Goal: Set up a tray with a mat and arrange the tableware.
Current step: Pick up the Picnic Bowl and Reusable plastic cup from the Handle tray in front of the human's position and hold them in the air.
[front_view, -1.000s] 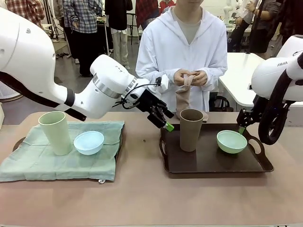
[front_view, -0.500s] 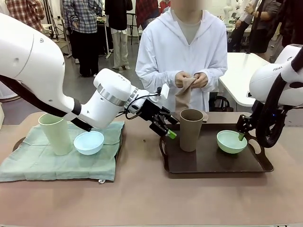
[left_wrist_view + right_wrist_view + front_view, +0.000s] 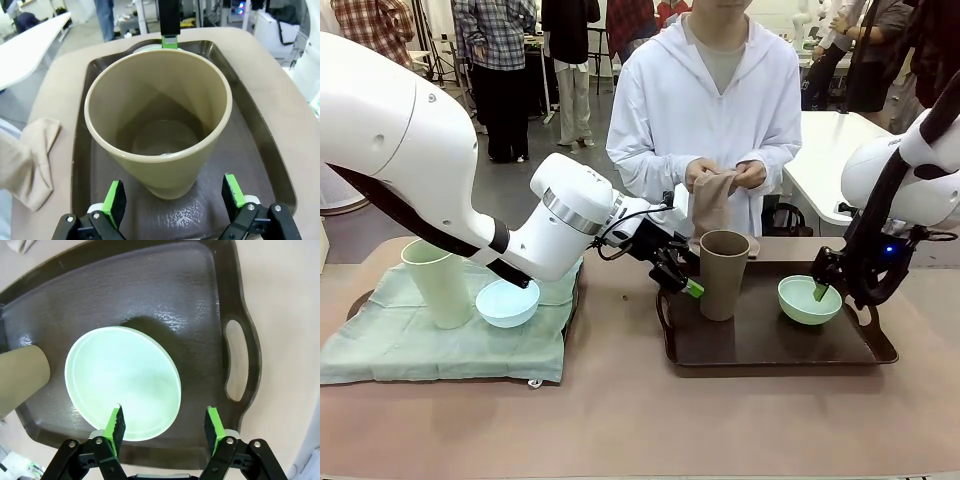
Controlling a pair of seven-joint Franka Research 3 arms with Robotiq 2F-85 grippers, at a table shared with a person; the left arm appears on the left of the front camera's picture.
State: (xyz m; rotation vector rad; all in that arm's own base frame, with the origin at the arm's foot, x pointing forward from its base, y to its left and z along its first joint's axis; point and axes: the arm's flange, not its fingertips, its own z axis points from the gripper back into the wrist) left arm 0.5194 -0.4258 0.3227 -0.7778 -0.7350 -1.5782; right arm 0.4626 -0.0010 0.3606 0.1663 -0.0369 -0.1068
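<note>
1. Starting at my left: the left tray (image 3: 358,298) looks finished. A green mat (image 3: 420,345) covers it, and the green cup (image 3: 438,280) and blue bowl (image 3: 505,305) stand on the mat, side by side.
2. My left fingers (image 3: 116,200) are spread wide just short of the brown cup (image 3: 724,275), low beside its wall, with a gap at each pad. Nothing is gripped.
3. That cup stands upright on the bare right tray (image 3: 770,350), which has no mat.
4. Across the table (image 3: 620,420), the person's hands (image 3: 720,172) hold a tan cloth (image 3: 710,205), which I take to be the second mat.
5. The mint bowl (image 3: 810,300) sits on the same tray, well apart from the cup. My right fingers (image 3: 116,427) hang apart over its near rim, one pad above the bowl and the other above bare tray. I cannot tell if they touch.
6. By my reckoning half is done. What remains is lifting cup and bowl clear, laying the cloth, then setting both back.
</note>
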